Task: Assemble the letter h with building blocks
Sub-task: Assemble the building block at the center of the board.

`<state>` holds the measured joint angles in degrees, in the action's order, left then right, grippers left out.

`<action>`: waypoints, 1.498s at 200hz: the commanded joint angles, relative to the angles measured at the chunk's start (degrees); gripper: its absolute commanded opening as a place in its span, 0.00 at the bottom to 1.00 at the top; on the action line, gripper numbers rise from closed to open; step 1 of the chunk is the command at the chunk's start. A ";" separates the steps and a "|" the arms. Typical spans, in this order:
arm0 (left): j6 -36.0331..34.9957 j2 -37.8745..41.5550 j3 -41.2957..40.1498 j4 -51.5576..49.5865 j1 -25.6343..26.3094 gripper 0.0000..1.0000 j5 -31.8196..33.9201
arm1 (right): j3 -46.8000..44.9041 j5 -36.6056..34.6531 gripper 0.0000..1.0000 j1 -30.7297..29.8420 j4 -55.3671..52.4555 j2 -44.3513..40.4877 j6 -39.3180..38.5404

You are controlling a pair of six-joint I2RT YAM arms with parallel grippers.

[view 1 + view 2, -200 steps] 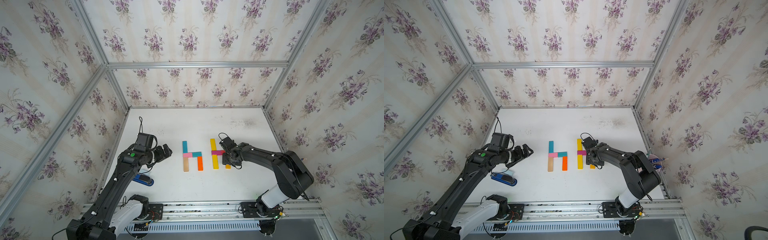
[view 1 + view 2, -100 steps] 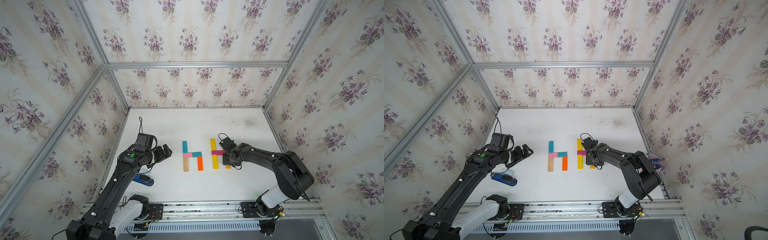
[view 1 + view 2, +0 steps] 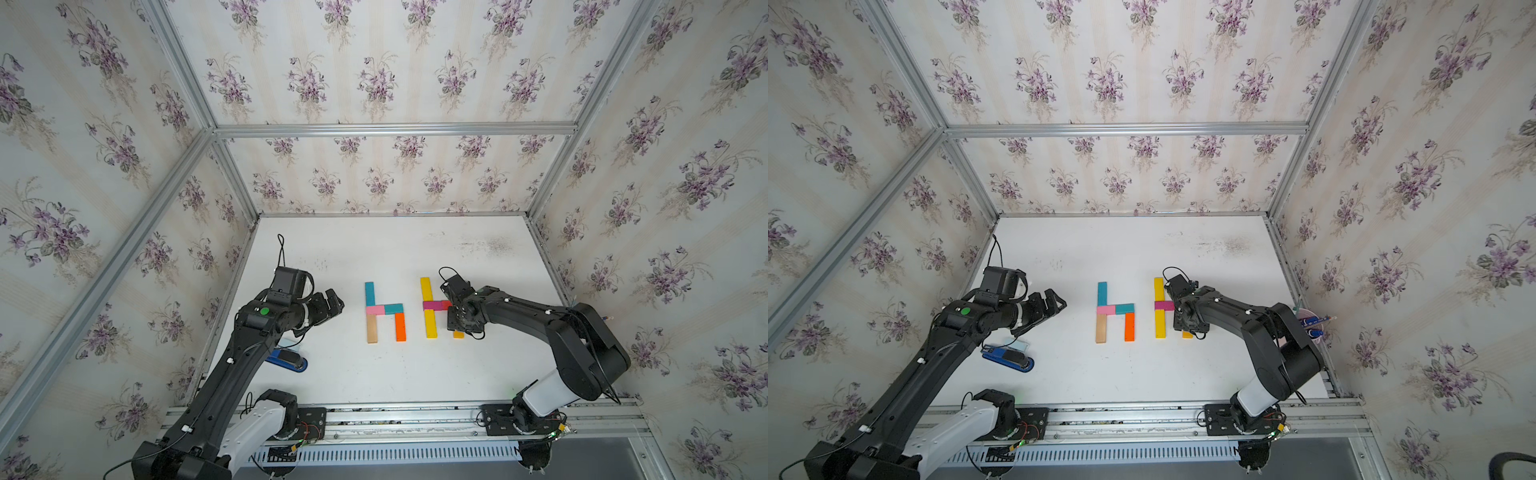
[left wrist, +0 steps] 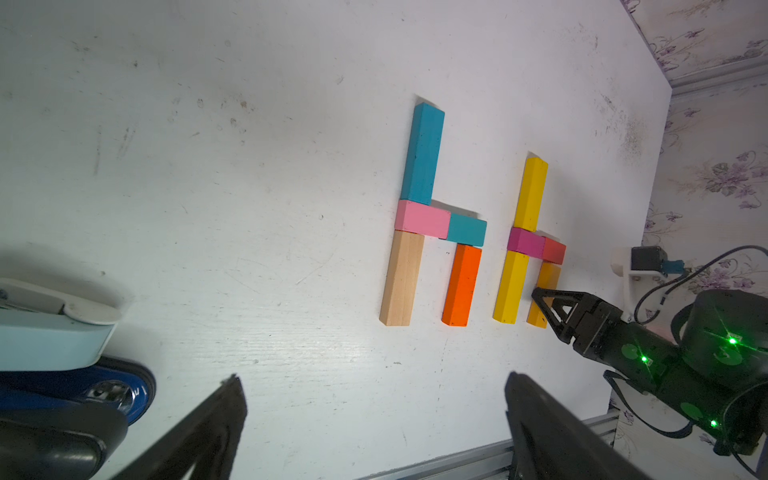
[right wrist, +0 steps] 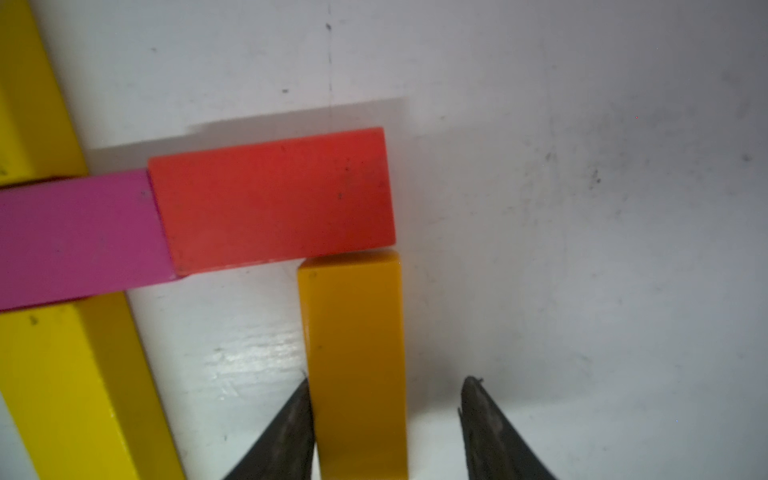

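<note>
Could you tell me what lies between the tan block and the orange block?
Only bare table separates the tan block from the orange block, seen in the left wrist view.

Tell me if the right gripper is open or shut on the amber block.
Open: right gripper straddles the amber block; one finger at its side, the other clear.

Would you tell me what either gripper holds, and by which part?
Nothing is held: the fingers of the right gripper straddle the amber block, one clear of it; the left gripper is empty.
</note>
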<state>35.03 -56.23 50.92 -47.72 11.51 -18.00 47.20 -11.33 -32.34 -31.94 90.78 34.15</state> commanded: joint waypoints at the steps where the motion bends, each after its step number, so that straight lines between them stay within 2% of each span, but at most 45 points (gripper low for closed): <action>1: -0.43 0.23 -0.11 0.44 -0.08 0.99 -0.23 | -0.10 -1.08 0.55 0.34 -3.79 0.71 -1.10; 57: -0.24 -0.12 -0.14 0.80 -0.08 0.99 -0.39 | -0.28 1.15 0.53 0.52 -3.00 -0.13 -1.77; 103: -0.09 -0.37 -0.14 0.97 -0.09 0.99 -0.60 | -1.69 2.52 0.68 -2.98 -3.85 -5.56 1.97; 172: -0.21 0.26 -0.14 0.62 -0.08 0.99 -0.63 | -4.75 3.95 0.65 -3.35 -3.00 -8.58 4.68; 195: 0.02 0.15 0.23 0.70 -0.08 0.99 -0.76 | -5.18 6.26 0.65 -3.39 -2.10 -9.43 5.63; 218: -0.05 0.24 0.40 0.63 -0.13 0.99 -0.78 | -5.70 5.42 0.67 -3.35 -3.80 -10.99 8.44; 263: -0.09 -0.02 0.68 0.69 -0.08 0.99 -0.64 | -11.55 12.20 0.69 -3.35 0.66 -19.08 12.69; 300: 0.06 -0.12 0.94 0.73 -0.08 0.99 -0.94 | -11.88 13.35 0.69 -3.13 3.62 -16.67 12.72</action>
<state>35.09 -56.45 51.18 -47.46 11.51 -18.44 35.33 0.43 -35.66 -31.27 72.75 45.76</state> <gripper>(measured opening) 0.993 0.690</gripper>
